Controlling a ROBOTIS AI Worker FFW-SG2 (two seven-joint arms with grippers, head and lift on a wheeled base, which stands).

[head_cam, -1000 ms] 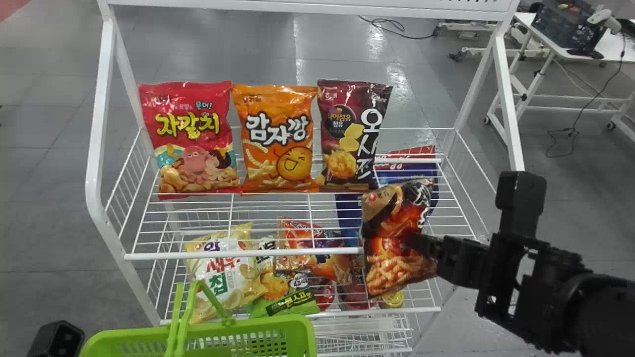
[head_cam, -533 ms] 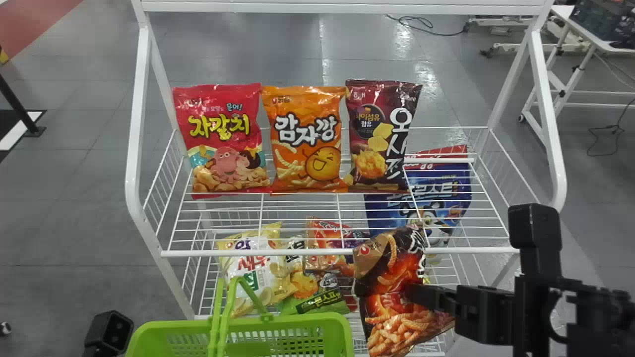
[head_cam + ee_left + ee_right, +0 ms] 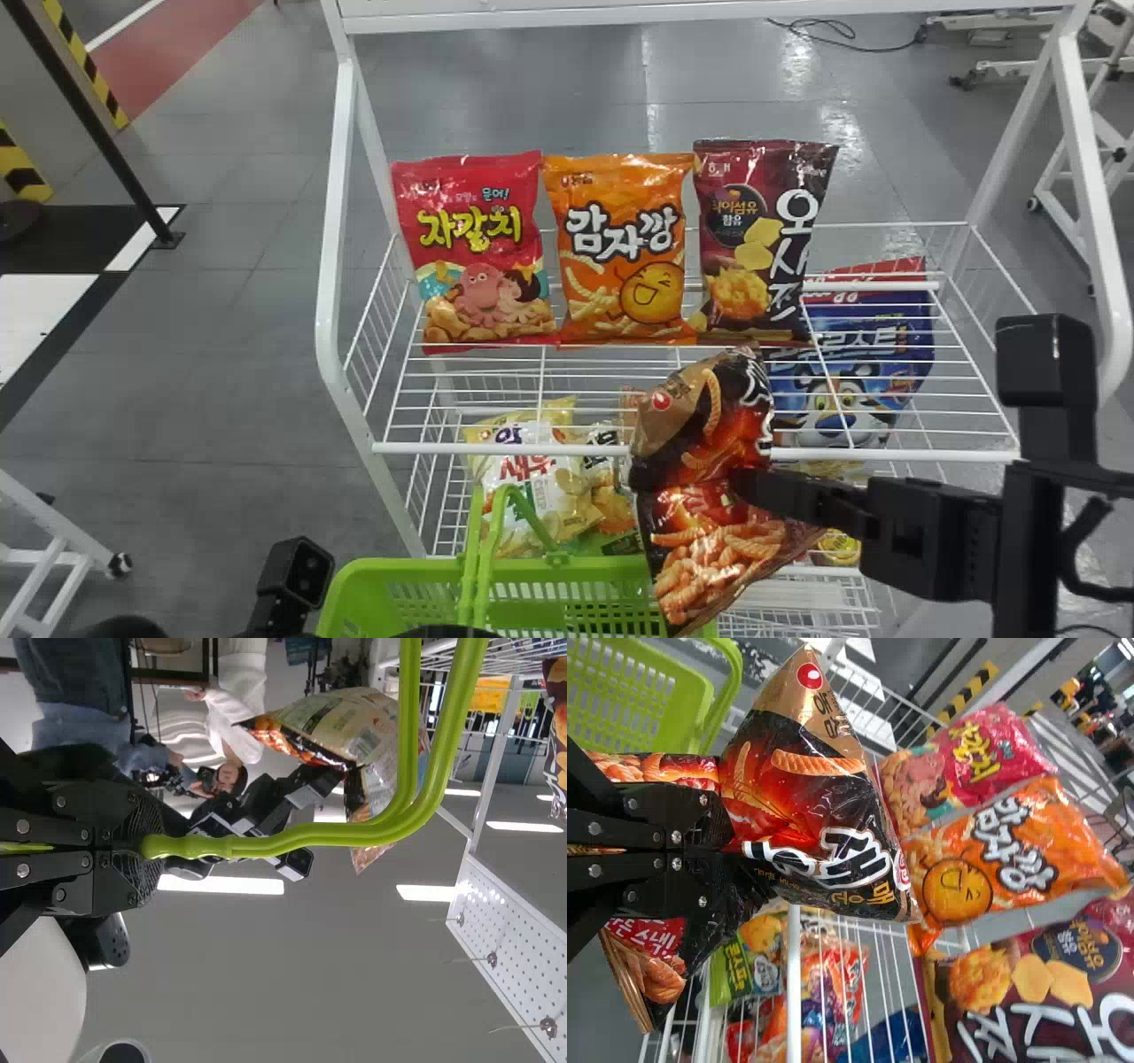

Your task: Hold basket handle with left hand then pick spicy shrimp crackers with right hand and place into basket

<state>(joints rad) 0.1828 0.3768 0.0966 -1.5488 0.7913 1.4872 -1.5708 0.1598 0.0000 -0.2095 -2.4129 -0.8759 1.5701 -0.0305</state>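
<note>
Head view, crackers (image 3: pixel 695 527) now nearer basket (image 3: pixel 602 569)

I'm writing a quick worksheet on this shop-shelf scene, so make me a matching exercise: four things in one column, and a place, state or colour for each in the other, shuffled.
Things:
1. octopus-picture snack bag
2. spicy shrimp crackers
3. tiger-picture bag
4. basket handle

Descriptions:
A. gripped by the left gripper
B. mostly blue, with a red top
C. leftmost of the three bags standing on the wire shelf
D. gripped by the right gripper

Pairs: 1-C, 2-D, 3-B, 4-A
</note>
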